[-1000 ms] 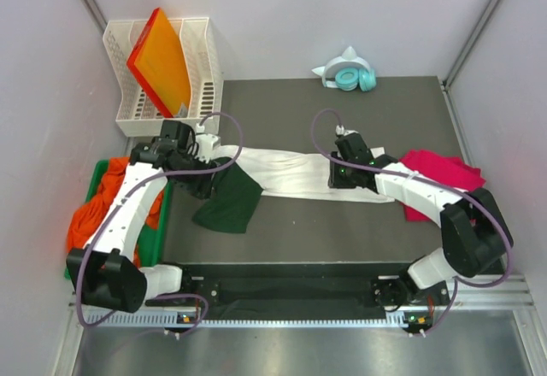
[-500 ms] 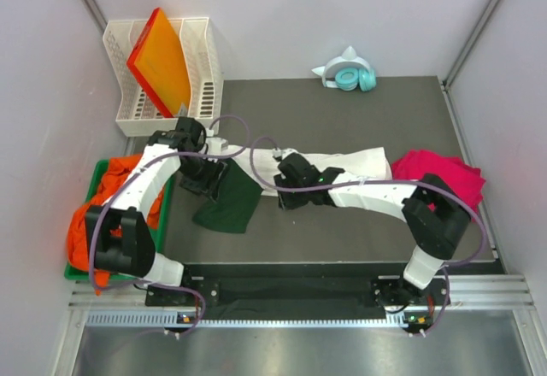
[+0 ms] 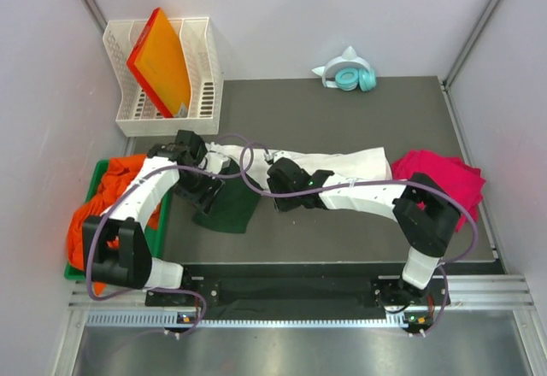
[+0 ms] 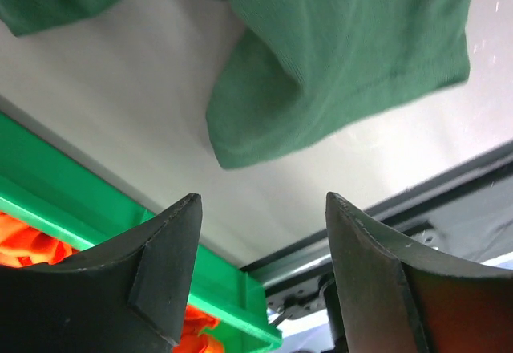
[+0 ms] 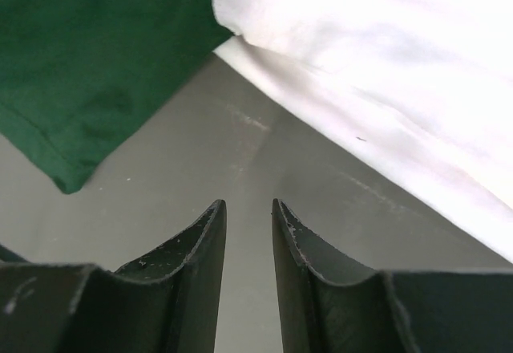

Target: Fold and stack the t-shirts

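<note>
A white t-shirt lies as a long folded strip across the dark mat; in the right wrist view the white t-shirt fills the upper right. A dark green t-shirt lies crumpled by its left end, also visible as green t-shirt and green t-shirt. A magenta t-shirt sits at the right. My left gripper hovers over the green shirt's left edge; the left gripper is open and empty. My right gripper is just below the white strip; the right gripper is narrowly open over bare mat.
A green bin holding an orange shirt stands off the mat's left edge; bin wall is close under the left fingers. A white rack with an orange board is back left. Teal headphones rest at the back.
My right arm swept left along the white shirt to near its middle. The left gripper shifted slightly toward the green shirt.
</note>
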Robot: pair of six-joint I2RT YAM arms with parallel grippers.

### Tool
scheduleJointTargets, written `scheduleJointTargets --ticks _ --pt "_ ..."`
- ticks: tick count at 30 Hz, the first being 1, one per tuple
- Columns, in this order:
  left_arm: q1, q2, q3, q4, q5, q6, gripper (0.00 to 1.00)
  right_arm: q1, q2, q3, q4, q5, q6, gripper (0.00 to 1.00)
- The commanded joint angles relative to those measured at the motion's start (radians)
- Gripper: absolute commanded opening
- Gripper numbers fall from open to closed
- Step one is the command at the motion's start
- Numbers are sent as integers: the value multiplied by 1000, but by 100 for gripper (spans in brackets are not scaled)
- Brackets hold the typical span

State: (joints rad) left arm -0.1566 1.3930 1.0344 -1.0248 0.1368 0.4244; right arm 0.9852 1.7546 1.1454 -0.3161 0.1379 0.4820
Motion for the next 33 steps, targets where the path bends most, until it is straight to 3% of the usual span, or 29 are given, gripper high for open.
scheduleJointTargets --ticks 1,17,33 --pt "2 -3 0 -98 15 82 66 -19 -67 -12 -12 65 -5 30" --pt "3 224 -33 -44 58 54 62 -60 -179 -88 -20 121 12 30" --pt "5 253 -91 111 -51 16 63 -82 -195 -90 -28 135 -2 30"
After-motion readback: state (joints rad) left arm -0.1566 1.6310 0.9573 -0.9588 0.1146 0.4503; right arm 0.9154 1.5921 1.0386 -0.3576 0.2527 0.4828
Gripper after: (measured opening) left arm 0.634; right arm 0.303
